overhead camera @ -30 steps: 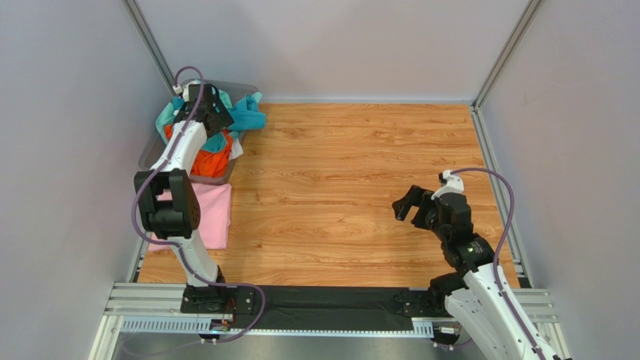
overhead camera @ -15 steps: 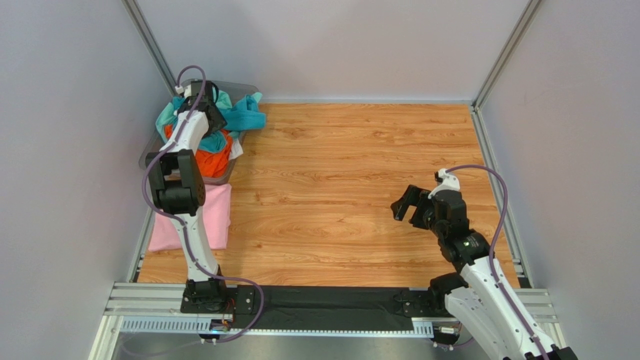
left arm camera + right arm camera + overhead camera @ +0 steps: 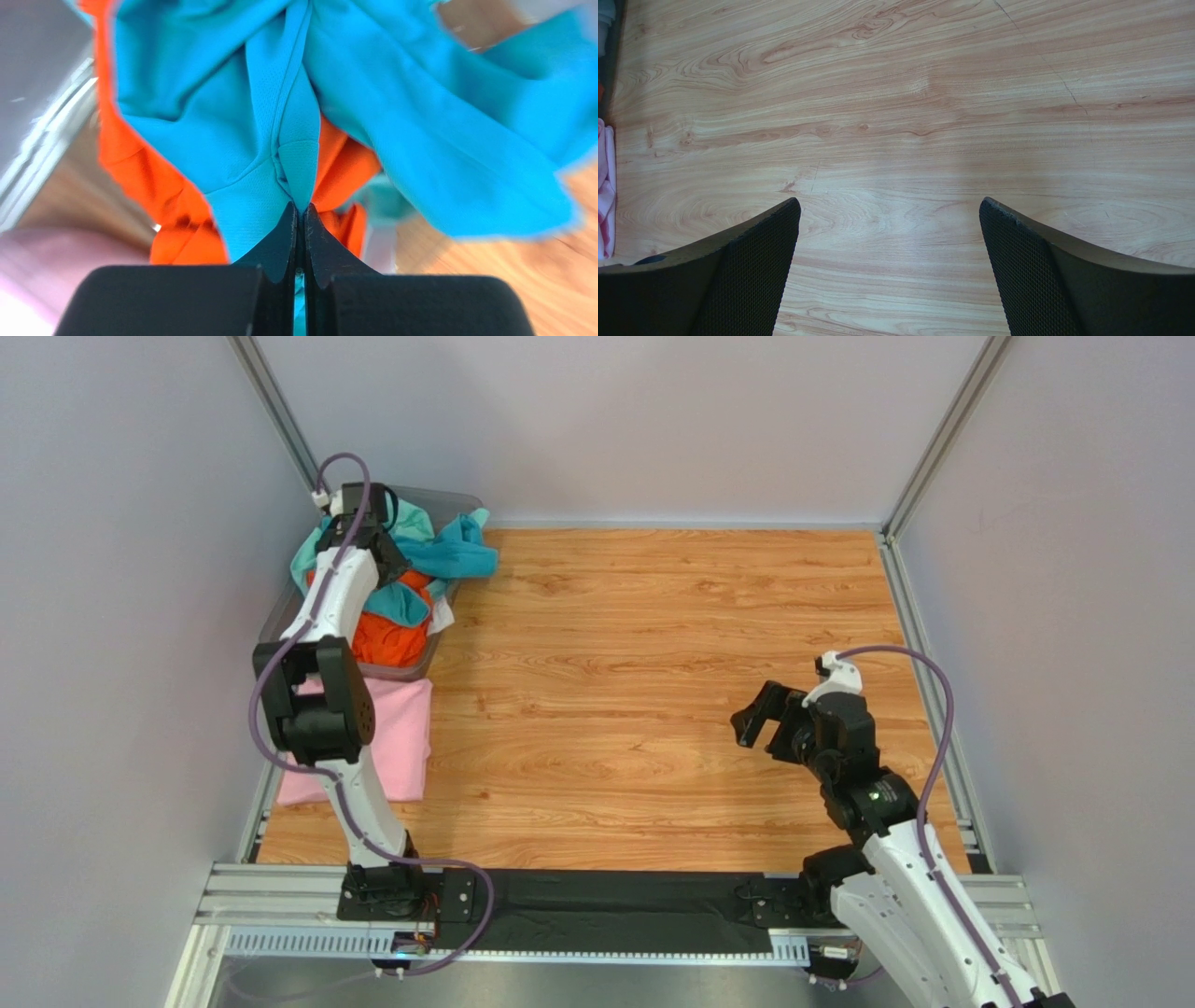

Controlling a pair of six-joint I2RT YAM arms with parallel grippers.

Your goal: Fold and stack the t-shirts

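While pinched by left jaws, teal t-shirt (image 3: 246, 119) lengthwise ahead; right jaws agape, empty

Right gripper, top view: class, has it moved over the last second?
No. The right gripper hangs open at the same spot over the wooden table, no nearer the right-hand rail.

The left arm (image 3: 326, 591) and right arm (image 3: 919, 910) are white tubes with bulky black joints, a lilac cable (image 3: 887, 650) trailing each. The right hand (image 3: 889, 204) is matte black, its fingers (image 3: 749, 269) finely dimpled.
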